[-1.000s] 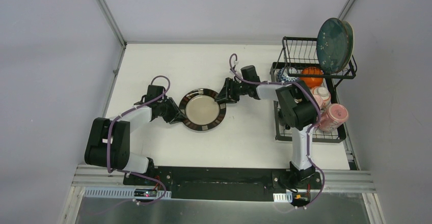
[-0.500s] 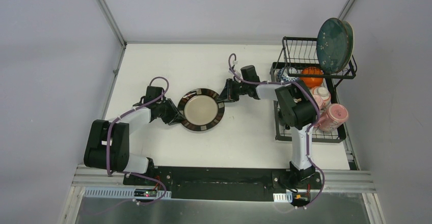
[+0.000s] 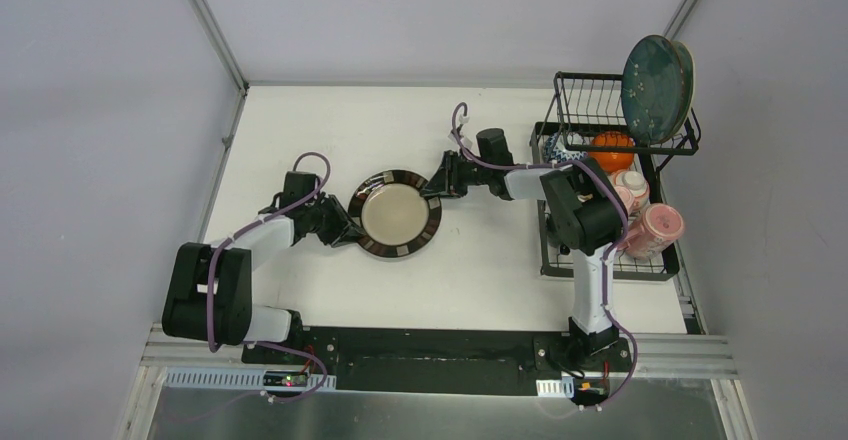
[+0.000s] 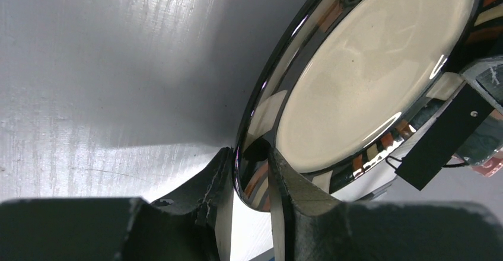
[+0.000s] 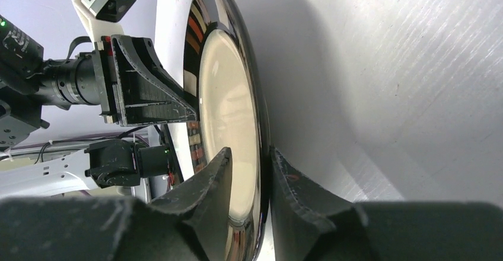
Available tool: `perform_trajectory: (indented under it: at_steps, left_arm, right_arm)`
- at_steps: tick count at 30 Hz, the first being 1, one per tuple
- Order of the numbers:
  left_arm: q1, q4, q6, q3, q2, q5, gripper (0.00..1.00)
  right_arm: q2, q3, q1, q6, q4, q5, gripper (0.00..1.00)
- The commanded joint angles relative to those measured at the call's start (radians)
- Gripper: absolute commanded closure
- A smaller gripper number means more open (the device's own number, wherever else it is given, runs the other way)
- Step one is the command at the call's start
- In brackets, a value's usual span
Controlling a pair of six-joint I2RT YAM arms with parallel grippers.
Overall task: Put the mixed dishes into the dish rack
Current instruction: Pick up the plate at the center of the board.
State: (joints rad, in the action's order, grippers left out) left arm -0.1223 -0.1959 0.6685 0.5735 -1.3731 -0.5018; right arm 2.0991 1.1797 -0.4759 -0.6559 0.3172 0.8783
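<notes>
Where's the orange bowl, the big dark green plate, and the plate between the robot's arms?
orange bowl (image 3: 612,148): top view, its rounded side.
dark teal plate (image 3: 655,88): top view, middle of its speckled face.
beige plate (image 3: 395,213): top view, middle of its pale centre.

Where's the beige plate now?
The plate sits centre of the top view, left of the rack, rim pinched by the left hand at its left and the right hand at upper right.

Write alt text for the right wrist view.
A glossy dark-rimmed beige plate is seen edge-on, its near rim between the two black fingers of the right gripper. The left gripper meets the plate's far rim, and a white table lies behind.
</notes>
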Motion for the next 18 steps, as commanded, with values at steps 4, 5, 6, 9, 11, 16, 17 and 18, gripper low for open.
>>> perform_trajectory:
  at_steps: [4,5,6,9,11,16,17,18]
  left_arm:
    - [-0.014,0.248,0.053,-0.007,0.088,-0.149,1.00]
    - [-0.014,0.240,0.055,-0.003,0.087,-0.145,1.00]
    - [-0.014,0.225,0.054,0.004,0.085,-0.136,1.00]
    - [-0.014,0.161,0.059,0.017,0.085,-0.087,0.93]
    - [-0.014,0.155,0.066,0.013,0.095,-0.069,0.87]
    - [-0.014,0.137,0.075,0.017,0.127,-0.053,0.67]
    - [-0.015,0.126,0.071,0.022,0.137,-0.052,0.64]
    - [-0.014,0.112,0.066,0.032,0.146,-0.051,0.60]
  right_arm:
    - [-0.063,0.055,-0.062,-0.045,0.069,0.160,0.80]
    - [-0.068,0.054,-0.061,-0.048,0.069,0.155,0.84]
    - [-0.076,0.052,-0.061,-0.048,0.069,0.146,0.89]
    - [-0.130,0.032,-0.053,-0.050,0.066,0.080,1.00]
    - [-0.171,0.020,-0.039,-0.062,0.057,0.033,1.00]
    - [-0.272,0.005,0.009,-0.069,-0.002,-0.055,1.00]
    - [-0.292,0.007,0.017,-0.066,-0.021,-0.073,1.00]
    - [-0.310,0.013,0.023,-0.060,-0.046,-0.091,1.00]
